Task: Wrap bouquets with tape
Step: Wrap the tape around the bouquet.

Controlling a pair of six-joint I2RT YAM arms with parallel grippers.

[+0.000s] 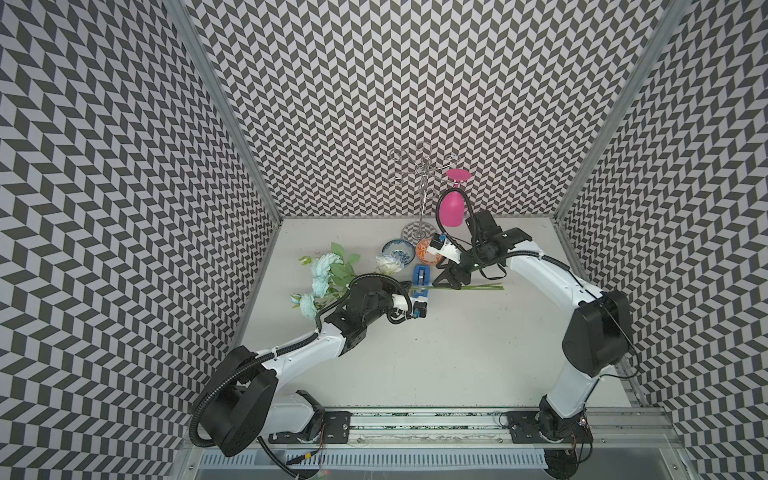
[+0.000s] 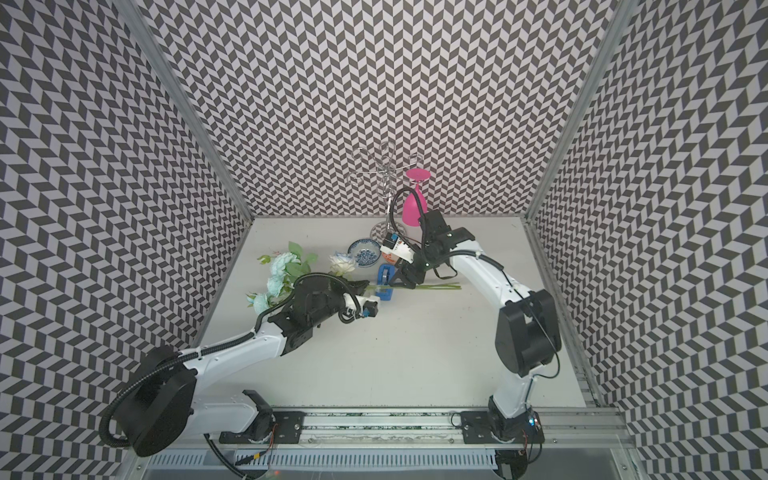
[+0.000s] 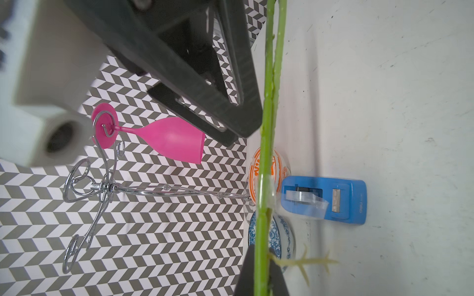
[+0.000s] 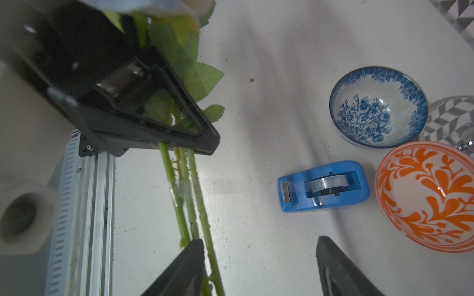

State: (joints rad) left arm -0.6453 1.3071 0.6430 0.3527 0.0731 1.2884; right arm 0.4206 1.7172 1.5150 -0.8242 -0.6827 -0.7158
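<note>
Left arm reaches far-rightward, left gripper clamped on the bouquet stems. Right arm arches far-leftward, right gripper spread wide over the stems. Bouquet lies left–right, blooms left; tape just beyond.

We were in a robotics lab cell: chevron-patterned panels walled three sides, aluminium posts framed them, and a left arm and right arm, bolted to a slotted metal rail, reached over a white desk.
</note>
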